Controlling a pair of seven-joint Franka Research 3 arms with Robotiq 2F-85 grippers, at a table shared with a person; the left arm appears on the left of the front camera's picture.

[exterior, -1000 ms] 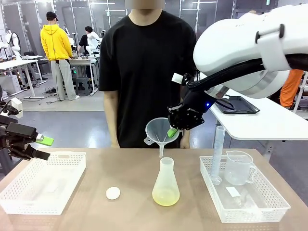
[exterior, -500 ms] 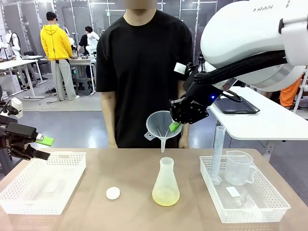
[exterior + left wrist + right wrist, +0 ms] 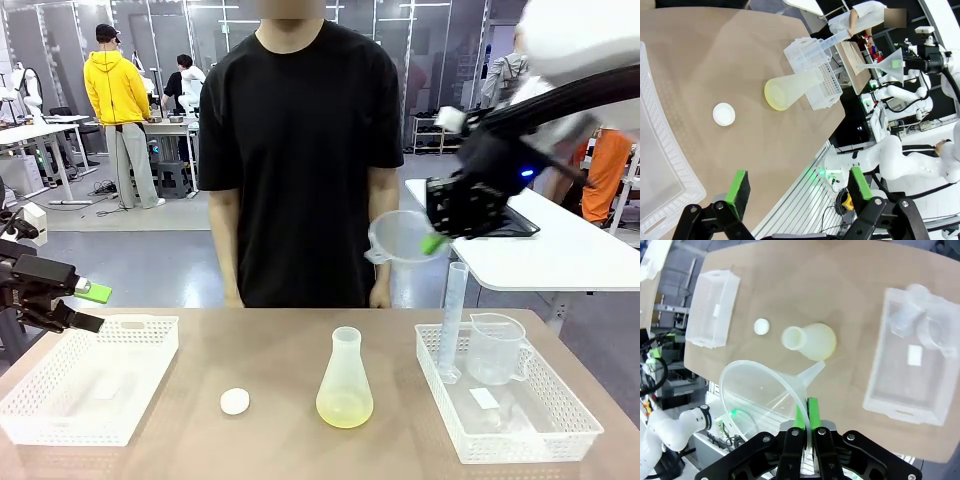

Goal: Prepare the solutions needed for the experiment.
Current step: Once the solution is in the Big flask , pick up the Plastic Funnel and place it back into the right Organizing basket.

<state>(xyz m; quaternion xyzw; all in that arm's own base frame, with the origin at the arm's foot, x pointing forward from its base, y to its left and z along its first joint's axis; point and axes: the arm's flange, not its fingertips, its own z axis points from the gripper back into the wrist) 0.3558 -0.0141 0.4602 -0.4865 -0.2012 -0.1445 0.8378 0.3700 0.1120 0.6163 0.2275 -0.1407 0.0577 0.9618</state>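
In the front view the right gripper, pinched shut on the rim of a clear funnel, hangs high over the far left corner of the right tray, just above the top of the measuring cylinder. The solution fills the base of the upright conical flask at the middle of the table, below and left of that gripper and well apart from it. The left gripper is farther off, at the left edge by the left tray. In the left wrist view the left gripper is spread wide and empty. The flask lies ahead of it, a white cap nearby. In the right wrist view the closed right gripper clamps the funnel, whose stem points toward the flask. The right tray has bare floor nearer than the beaker, probably room enough to set the funnel down.
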